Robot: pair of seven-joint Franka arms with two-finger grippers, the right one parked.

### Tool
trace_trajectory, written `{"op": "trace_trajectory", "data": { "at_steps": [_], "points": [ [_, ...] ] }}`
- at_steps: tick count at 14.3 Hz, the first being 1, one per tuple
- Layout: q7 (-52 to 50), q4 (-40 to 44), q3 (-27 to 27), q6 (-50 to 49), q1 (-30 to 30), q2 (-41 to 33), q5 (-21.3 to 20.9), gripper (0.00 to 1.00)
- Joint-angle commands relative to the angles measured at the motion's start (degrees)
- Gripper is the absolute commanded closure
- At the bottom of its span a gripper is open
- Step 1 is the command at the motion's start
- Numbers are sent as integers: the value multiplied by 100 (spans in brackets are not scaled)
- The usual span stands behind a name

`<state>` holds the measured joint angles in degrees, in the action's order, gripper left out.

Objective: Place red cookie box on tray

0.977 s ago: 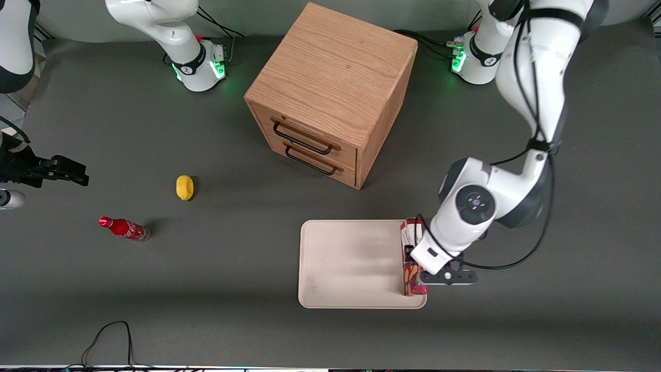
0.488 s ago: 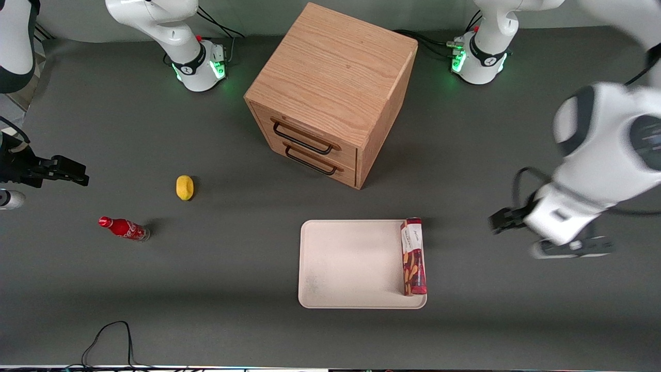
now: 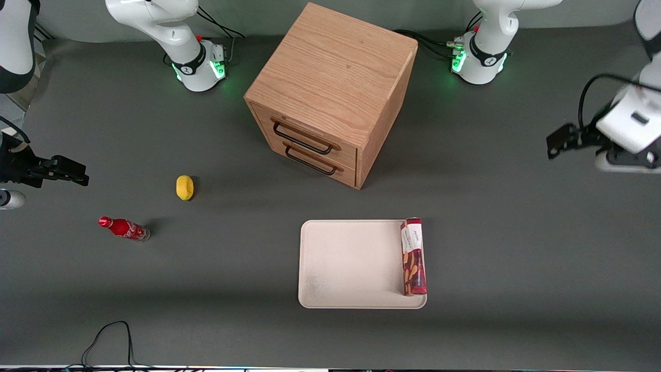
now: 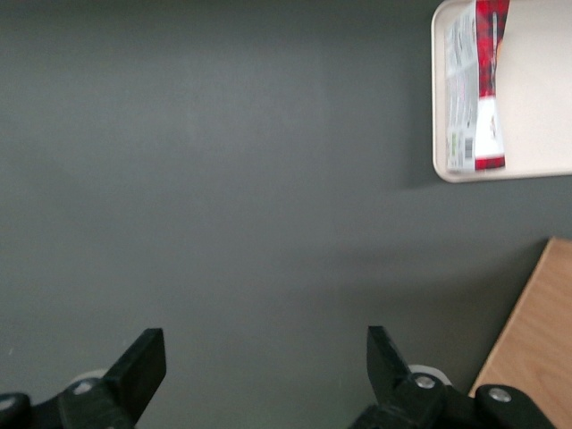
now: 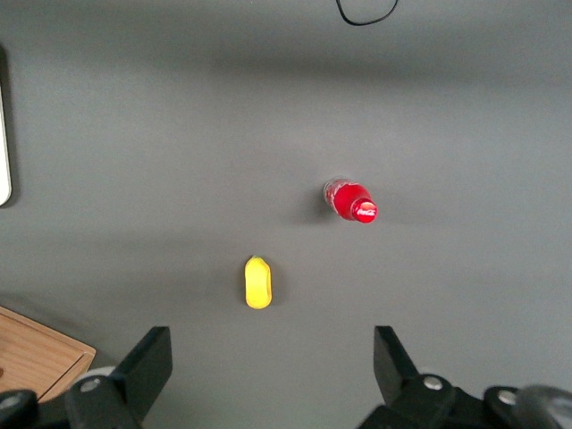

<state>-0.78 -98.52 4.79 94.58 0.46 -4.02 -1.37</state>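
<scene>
1. Seen from the front, the red cookie box (image 3: 413, 256) lies flat in the tray (image 3: 351, 263), along the short rim at the working arm's end, its white label end pointing toward the wooden drawer cabinet (image 3: 331, 93). Nothing else lies in the tray. The gripper (image 3: 560, 140) hangs well apart from the tray, high over the working arm's end of the table, holding nothing. The cabinet's two drawers are shut, and it stands farther from the camera than the tray. A yellow lemon (image 3: 184, 187) and a small red cola bottle (image 3: 124, 228) lie toward the parked arm's end, the bottle nearer the camera.

2. From the left wrist, the gripper (image 4: 266, 359) has its fingers (image 4: 141, 360) spread wide over bare grey table, with nothing between them. A corner of the tray (image 4: 438, 134) shows with the box (image 4: 478, 85) inside, against the rim.

3. From the right wrist, the lemon (image 5: 258, 281) and the bottle (image 5: 351, 201) lie apart on the table.
</scene>
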Motion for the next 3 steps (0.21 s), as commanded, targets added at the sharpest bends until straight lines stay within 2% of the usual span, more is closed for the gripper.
{"op": "trace_trajectory", "data": {
  "at_steps": [1, 3],
  "points": [
    [165, -282, 40, -133, 68, -389, 102, 0],
    [262, -273, 31, -133, 68, -389, 111, 0]
  ]
}}
